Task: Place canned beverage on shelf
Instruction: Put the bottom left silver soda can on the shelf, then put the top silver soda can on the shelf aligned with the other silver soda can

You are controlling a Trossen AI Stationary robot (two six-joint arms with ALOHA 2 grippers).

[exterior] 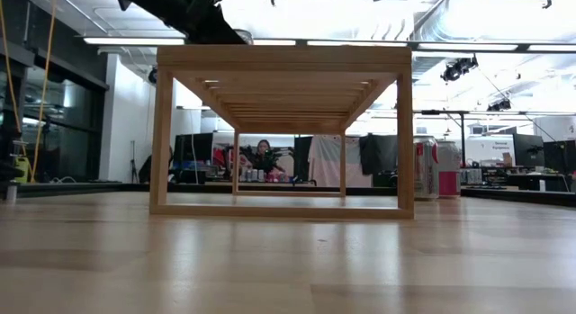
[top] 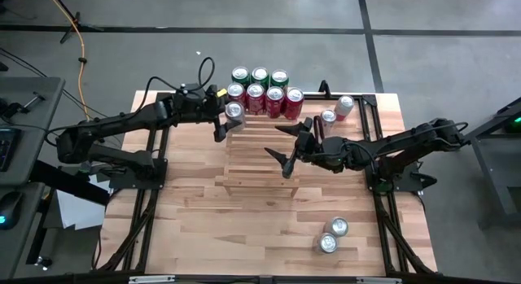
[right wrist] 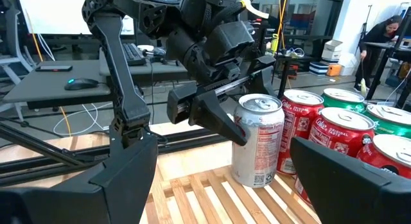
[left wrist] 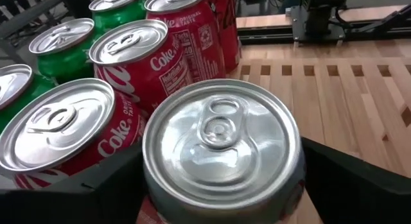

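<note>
We have the silver can [top: 234,111] standing on the shelf [top: 256,158] corner, left end effector [top: 226,119] opening around it. Right end effector [top: 291,150] wide open, empty. Finish releasing left; 4 cans on worktop [top: 203,227].

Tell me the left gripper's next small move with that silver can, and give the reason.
Probably finish opening the fingers and back away. The left gripper is opening around the silver can, which stands upright with its base apparently on the slats of the shelf, beside the red and green cans. It looks placed already. The right gripper waits open over the shelf.
</note>
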